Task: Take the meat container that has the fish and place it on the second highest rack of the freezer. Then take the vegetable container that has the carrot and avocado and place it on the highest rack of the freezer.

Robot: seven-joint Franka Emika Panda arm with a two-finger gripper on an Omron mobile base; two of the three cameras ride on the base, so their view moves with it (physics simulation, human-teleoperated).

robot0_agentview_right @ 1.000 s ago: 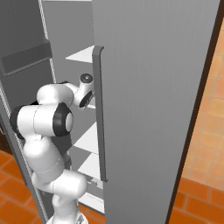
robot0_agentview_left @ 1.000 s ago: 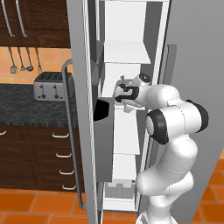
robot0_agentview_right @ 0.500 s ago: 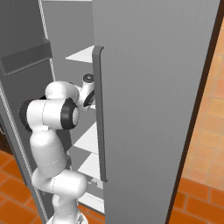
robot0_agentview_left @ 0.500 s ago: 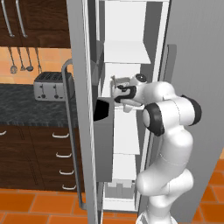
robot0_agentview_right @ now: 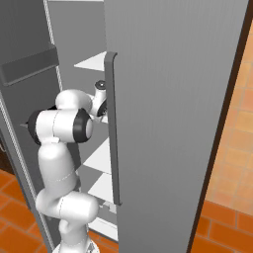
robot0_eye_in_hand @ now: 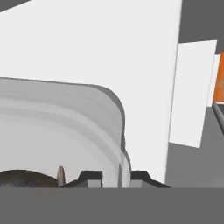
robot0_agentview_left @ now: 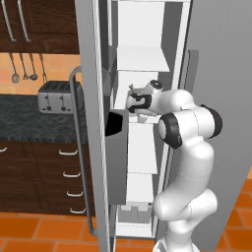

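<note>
My claw (robot0_eye_in_hand: 112,177) is clamped on the rim of the shallow pale grey meat container (robot0_eye_in_hand: 65,127), its two dark fingertips (robot0_eye_in_hand: 90,179) pinching the wall at 6 o'clock in the hand view. The slender brownish-olive fish (robot0_eye_in_hand: 26,178) lies inside the tray, at 8 o'clock from the grip. From the left base view my white arm (robot0_agentview_left: 189,128) reaches into the tall white-walled freezer (robot0_agentview_left: 140,59), hand above a middle white shelf (robot0_agentview_left: 142,118); a silver toaster (robot0_agentview_left: 55,96) sits on the dark counter (robot0_agentview_left: 29,123) at 9 o'clock.
</note>
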